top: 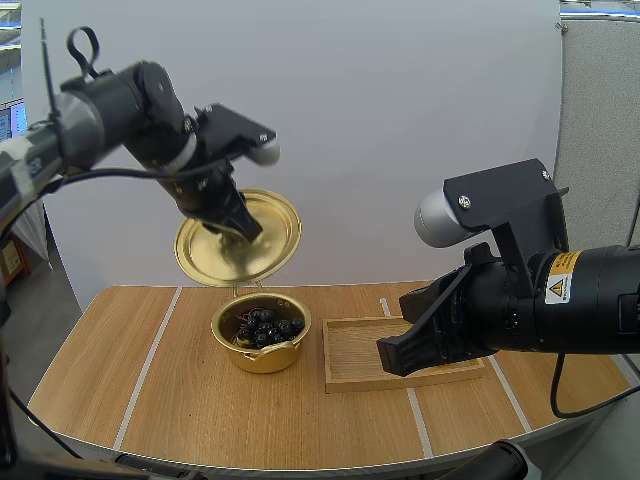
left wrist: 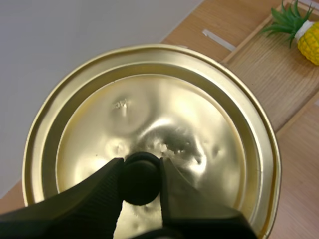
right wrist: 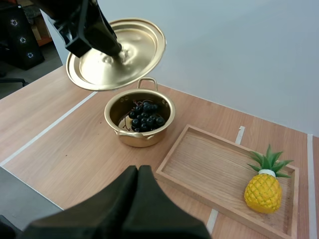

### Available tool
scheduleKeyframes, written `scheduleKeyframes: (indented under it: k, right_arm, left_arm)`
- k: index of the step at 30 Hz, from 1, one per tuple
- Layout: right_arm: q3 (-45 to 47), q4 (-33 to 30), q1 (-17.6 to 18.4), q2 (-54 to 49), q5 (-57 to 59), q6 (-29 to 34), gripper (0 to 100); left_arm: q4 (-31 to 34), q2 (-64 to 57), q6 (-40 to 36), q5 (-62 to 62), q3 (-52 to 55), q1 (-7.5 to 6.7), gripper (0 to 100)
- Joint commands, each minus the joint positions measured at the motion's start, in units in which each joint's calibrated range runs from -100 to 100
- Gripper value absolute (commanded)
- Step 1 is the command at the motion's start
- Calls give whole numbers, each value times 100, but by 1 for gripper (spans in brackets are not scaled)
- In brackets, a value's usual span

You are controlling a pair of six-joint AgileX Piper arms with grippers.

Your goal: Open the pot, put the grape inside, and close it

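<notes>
Wooden table [top: 180, 400] with the gold pot open, its lid lifted clear, and the grapes already inside.
In order of size: the wooden tray [right wrist: 209, 164] lies flat just beside the pot, on the side of the right arm. The gold lid [top: 268, 245] hangs tilted in the air above and slightly behind the pot, apart from its rim. The pot [top: 262, 357] stands upright on the table, and the dark bunch of grapes [top: 268, 324] rests in its bottom. A small pineapple [right wrist: 264, 191] lies on its side at the tray's end farthest from the pot. The left gripper [left wrist: 141, 160] is clamped on the lid's black knob [left wrist: 141, 180], one finger at each side. The right gripper [right wrist: 138, 172] hovers above the table near the tray, its fingers pressed together into one dark wedge, holding nothing.
</notes>
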Motion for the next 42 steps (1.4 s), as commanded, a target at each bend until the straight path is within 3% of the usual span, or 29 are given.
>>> scheduleKeyframes:
  k: [1, 15, 42]
  right_arm:
    - [7, -18, -30, -48, 23, -63, 0]
    - [7, -18, -53, -48, 109, -96, 0]
    - [7, 23, -87, -48, 119, -96, 0]
  left_arm:
    - [-332, 379, 167, -392, 78, -17, 0]
    - [-449, 2206, 614, -1838, 89, -17, 0]
    - [-523, 3071, 749, -1363, 117, -17, 0]
